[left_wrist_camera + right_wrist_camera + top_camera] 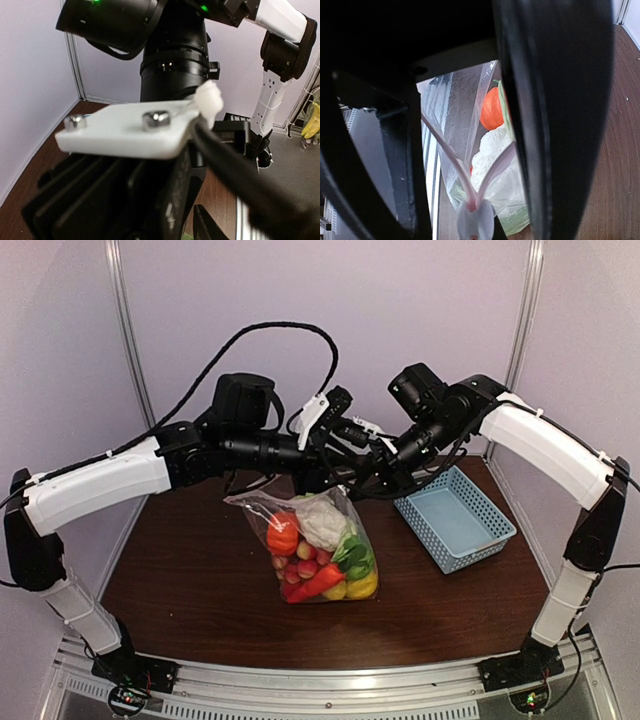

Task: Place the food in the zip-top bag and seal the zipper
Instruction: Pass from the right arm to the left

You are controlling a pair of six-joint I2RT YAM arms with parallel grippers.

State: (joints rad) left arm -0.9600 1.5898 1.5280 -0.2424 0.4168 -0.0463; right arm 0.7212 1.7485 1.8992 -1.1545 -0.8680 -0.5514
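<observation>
Overhead, the right claw (378, 468) is pressed together above the mouth of the zip-top bag (262, 508). In its wrist view the clear film (455, 115) runs up to its dark fingers (555, 120), though an actual pinch cannot be made out. The left claw (318, 462) sits close beside it over the same mouth. Black parts hide its jaws, so I cannot tell how far they are spread or what they touch.

The bag stands upright on the counter (200, 580), full of the food (320, 550): an orange pumpkin (283, 533) and white cauliflower (322, 522) on top, and leafy greens (355, 558), a red pepper (318, 582) and a yellow fruit (362, 586) lower down. The zipper cannot be picked out.

The bag is just left of the light-blue basket (480, 549) and apart from it, its top reaching up to both claws.
</observation>
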